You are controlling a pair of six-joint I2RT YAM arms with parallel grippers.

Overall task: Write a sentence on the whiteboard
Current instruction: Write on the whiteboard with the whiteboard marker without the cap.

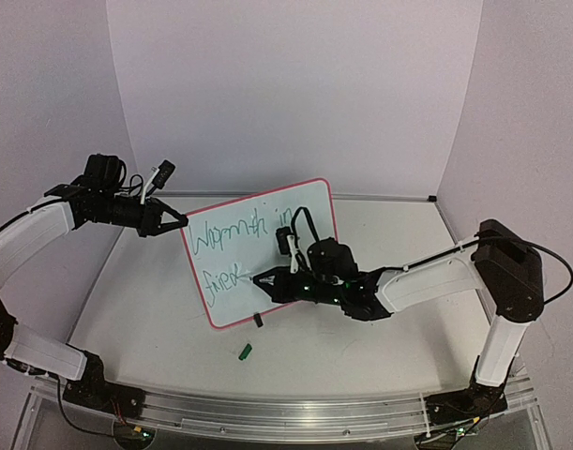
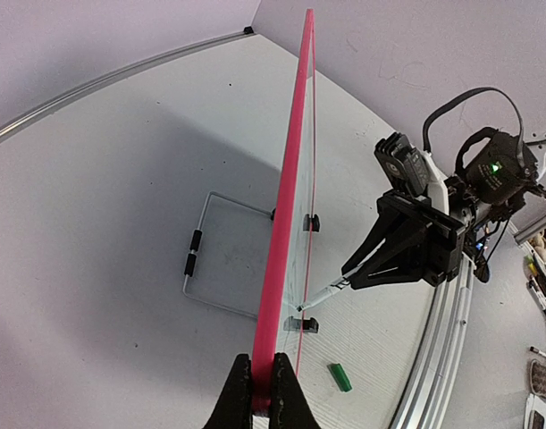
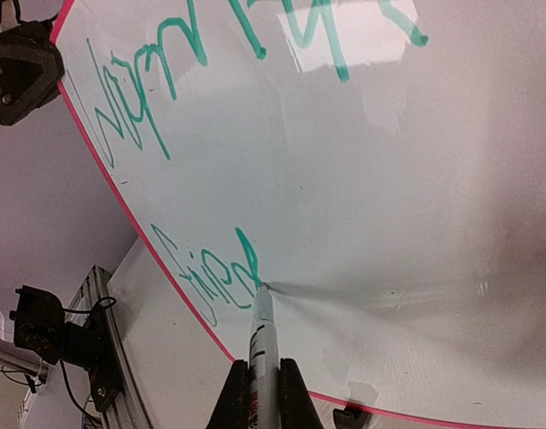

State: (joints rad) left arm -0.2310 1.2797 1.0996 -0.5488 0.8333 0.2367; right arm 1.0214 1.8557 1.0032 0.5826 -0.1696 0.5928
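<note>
Where green script runs, glossy rounded whiteboard

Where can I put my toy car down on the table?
Bare table lies left of the whiteboard, and more at the back right corner behind the right arm. It is crowded in front of the board: the right fingers hold a marker there, and a green cap lies nearby.

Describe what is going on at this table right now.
The left end effector is shut on the edge of the upright whiteboard, steadying it. The right end effector is shut on a marker, its tip on the board. The sentence in green reads roughly "Warmth in", with a second line only begun. A small green cap lies on the table.
</note>
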